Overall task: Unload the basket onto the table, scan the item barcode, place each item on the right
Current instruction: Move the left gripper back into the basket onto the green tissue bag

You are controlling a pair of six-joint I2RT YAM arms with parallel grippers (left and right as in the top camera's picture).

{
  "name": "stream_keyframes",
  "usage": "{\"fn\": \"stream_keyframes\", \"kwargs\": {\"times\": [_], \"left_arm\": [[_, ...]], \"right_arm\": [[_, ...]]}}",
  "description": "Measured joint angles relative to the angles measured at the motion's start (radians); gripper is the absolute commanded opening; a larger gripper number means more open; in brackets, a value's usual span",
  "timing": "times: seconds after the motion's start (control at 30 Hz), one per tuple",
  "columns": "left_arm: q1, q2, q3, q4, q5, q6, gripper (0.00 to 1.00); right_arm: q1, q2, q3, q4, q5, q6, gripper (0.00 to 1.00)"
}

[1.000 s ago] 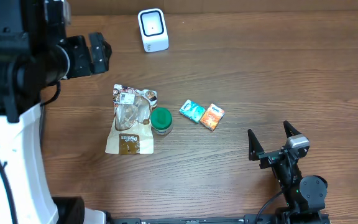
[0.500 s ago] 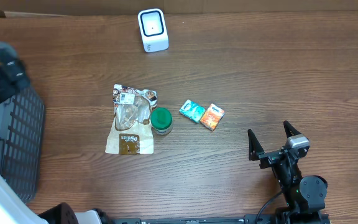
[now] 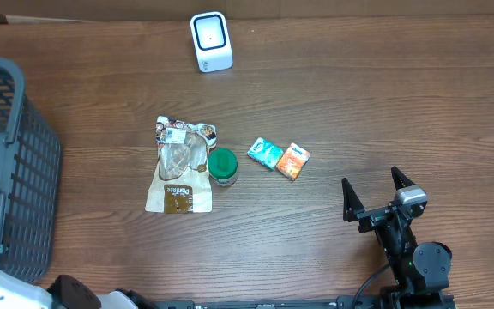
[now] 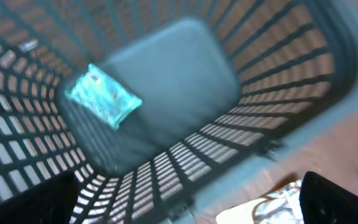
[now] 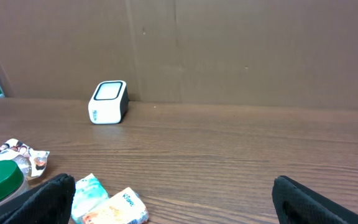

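Hovering over grey basket (image 4: pixel 291 93) with teal packet (image 4: pixel 103 99) inside, left gripper (image 4: pixel 191 202) wide open, empty; right gripper (image 3: pixel 371 183) likewise spread, holding nothing.

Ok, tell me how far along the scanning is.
Still to do, apparently: one teal pack lies in the basket. In hand: nothing; the left hand hangs open over the basket, the right hand sits open, both empty. Done, apparently: the bag, jar, second teal pack and orange pack lie on the table, short of the scanner.
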Motion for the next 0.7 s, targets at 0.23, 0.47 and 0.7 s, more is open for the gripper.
{"fn": "stream_keyframes", "kwargs": {"times": [0.23,0.47,0.7], "left_arm": [[0.057,0.025,-0.235,0.116,-0.013,-0.002,0.89],[0.073,0.024,-0.431,0.273,-0.045,-0.003,0.8],[0.08,0.025,-0.605,0.391,-0.117,-0.003,0.78]], "right_arm": [[0.0,0.0,0.0,0.0,0.0,0.0,1.0],[0.0,0.0,0.0,-0.001,0.0,0.0,1.0],[0.0,0.0,0.0,-0.001,0.0,0.0,1.0]]}}
